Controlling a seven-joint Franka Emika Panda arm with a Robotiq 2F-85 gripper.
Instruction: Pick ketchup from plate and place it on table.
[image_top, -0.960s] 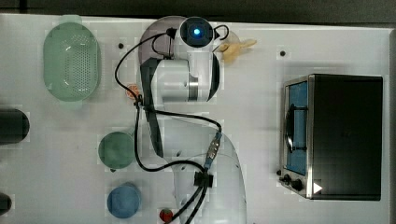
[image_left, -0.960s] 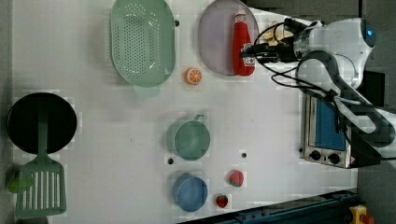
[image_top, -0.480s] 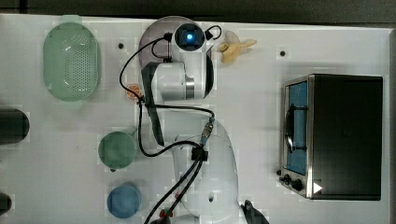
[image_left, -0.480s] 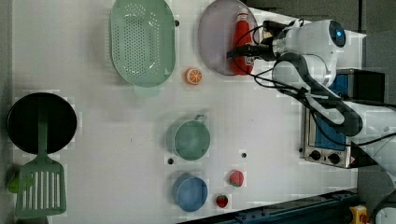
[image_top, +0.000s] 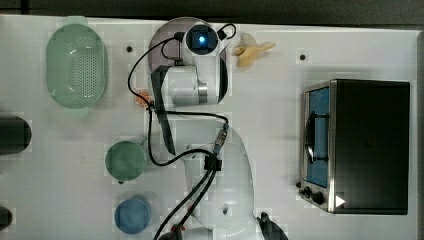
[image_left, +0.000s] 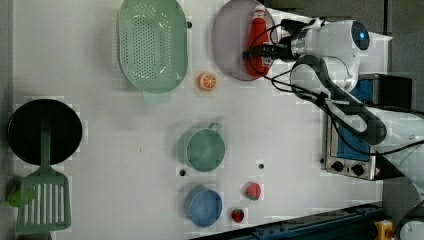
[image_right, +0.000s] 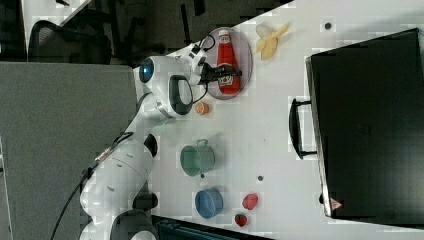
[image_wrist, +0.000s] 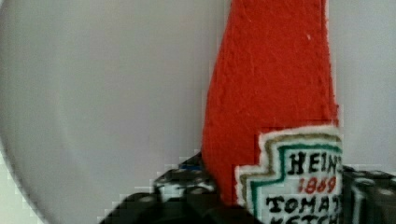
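Gripper: we see the black two-fingered gripper (image_left: 260, 53) of the white arm reaching over the plate, low against the bottle.
Jaws: they stand one on each side of the bottle's labelled body. In the wrist view a dark finger (image_wrist: 187, 184) lies against one flank and the other finger (image_wrist: 371, 186) against the opposite flank, so the jaws are narrowed to the bottle's width and close on it.
Ketchup: the slim red ketchup bottle with a white cap and a printed label (image_left: 257, 42) lies flat, its lower body between the jaws and its neck and cap pointing away from them.
Plate: the large round mauve-grey plate (image_left: 227, 40) lies under the jaws and carries the bottle, which rests on it.
Table: the broad white tabletop with small dark holes (image_left: 125, 150) spreads around the plate on the far side from the arm.
Orange slice: we see a small round orange slice (image_left: 207, 81) near the jaws, just off the plate's rim.
Basket: the oval green perforated basket (image_left: 151, 44) lies beyond the plate from the jaws, well apart.
Banana: a peeled pale yellow banana (image_right: 270, 40) lies near the plate in the right view.
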